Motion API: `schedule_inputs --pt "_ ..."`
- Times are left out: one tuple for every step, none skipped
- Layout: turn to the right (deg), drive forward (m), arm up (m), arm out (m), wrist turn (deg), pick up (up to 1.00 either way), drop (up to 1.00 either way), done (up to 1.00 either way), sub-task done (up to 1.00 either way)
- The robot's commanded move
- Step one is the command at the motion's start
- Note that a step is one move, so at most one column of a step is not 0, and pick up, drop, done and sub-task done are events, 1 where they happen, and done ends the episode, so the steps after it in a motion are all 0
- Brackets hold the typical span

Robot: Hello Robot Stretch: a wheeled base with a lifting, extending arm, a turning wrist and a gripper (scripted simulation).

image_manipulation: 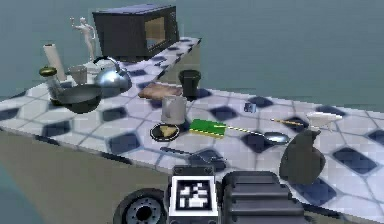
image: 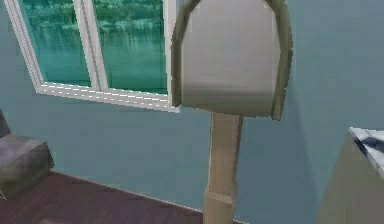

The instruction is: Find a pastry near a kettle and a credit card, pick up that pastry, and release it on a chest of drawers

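Note:
On the tiled counter (image_manipulation: 120, 140) stands a silver kettle (image_manipulation: 106, 75). To its right lies a brown pastry (image_manipulation: 155, 92), and a green card (image_manipulation: 207, 127) lies nearer the counter's front. My gripper's dark body (image_manipulation: 140, 209) shows at the arm side view's bottom edge, left of a white marked square (image_manipulation: 195, 195). It sits low in front of the counter, and its far end is cut off, so I cannot tell whether it holds anything.
A dark pan (image_manipulation: 75, 98), a dark cup (image_manipulation: 190, 82), a grey cup (image_manipulation: 172, 108), a spoon (image_manipulation: 262, 134), a dark jug (image_manipulation: 300, 158), a microwave (image_manipulation: 135, 30) and a statuette (image_manipulation: 88, 38) share the counter. Ahead stand a beige post lamp (image: 228, 60), a window (image: 95, 45) and a grey armchair (image: 18, 160).

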Motion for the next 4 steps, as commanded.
schedule_inputs --pt "0.0 0.00 0.00 0.30 0.0 0.00 0.00 0.00 0.00" --pt "0.0 0.00 0.00 0.00 45.0 0.00 0.00 0.00 0.00" --pt "0.0 0.00 0.00 0.00 45.0 0.00 0.00 0.00 0.00" --pt "0.0 0.00 0.00 0.00 45.0 0.00 0.00 0.00 0.00"
